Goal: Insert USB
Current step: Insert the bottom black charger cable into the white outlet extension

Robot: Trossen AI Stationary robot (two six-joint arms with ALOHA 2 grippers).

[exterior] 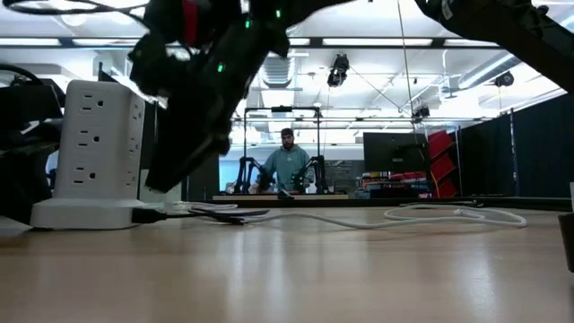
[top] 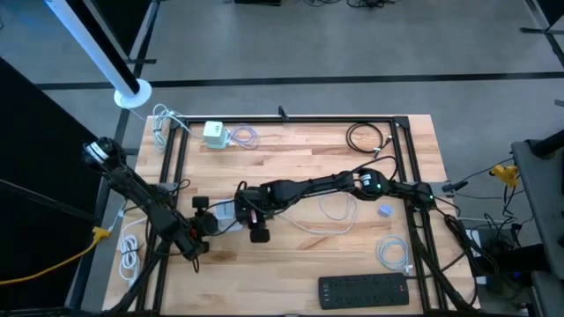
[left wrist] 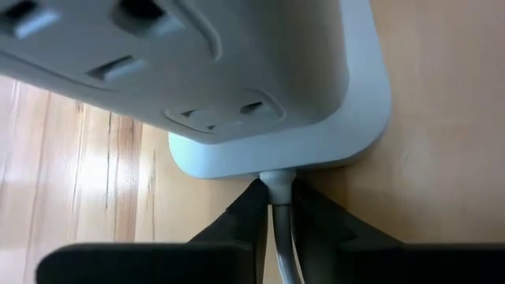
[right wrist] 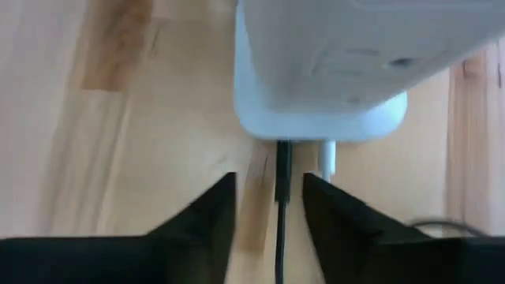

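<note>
The white power tower (exterior: 90, 152) stands upright on the wooden tabletop (exterior: 359, 269), and both arms meet at it. The left claw (left wrist: 274, 207) sits at its base, pinching the white cord (left wrist: 278, 197) there. The right claw (right wrist: 270, 197) is spread, with a thin black cable (right wrist: 282, 205) running between its fingers up to the tower's base. The plug of the black cable already sits against the base.
</note>
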